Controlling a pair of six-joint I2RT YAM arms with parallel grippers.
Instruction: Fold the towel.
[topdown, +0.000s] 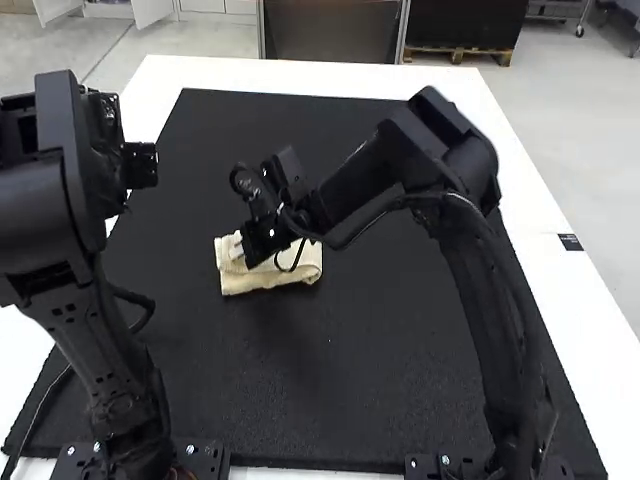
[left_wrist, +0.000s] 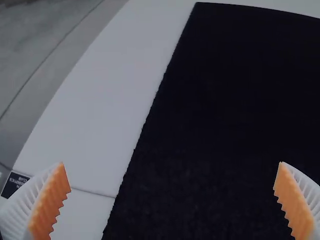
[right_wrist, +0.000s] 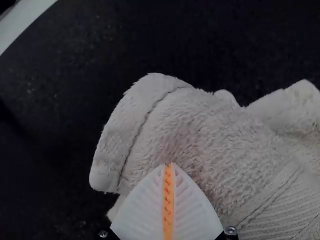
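The cream towel (topdown: 300, 272) lies folded into a small strip left of the mat's middle, its folded layers stacked somewhat unevenly. My right gripper (topdown: 238, 252) reaches over its left part from the right arm. In the right wrist view the towel (right_wrist: 200, 125) shows a rounded, hemmed corner and a rumpled edge; the right gripper (right_wrist: 169, 166) is over it, with its two fingers pressed together and no cloth visible between them. My left gripper (topdown: 140, 165) is raised over the table's left side, away from the towel. In the left wrist view the left gripper (left_wrist: 172, 170) stands wide open with nothing between its fingers.
A black mat (topdown: 400, 330) covers most of the white table (topdown: 135, 100). The right arm bends across the mat's right half. The left arm stands over the mat's left edge, with a cable beside it. A small dark label (topdown: 570, 242) is on the table's right border.
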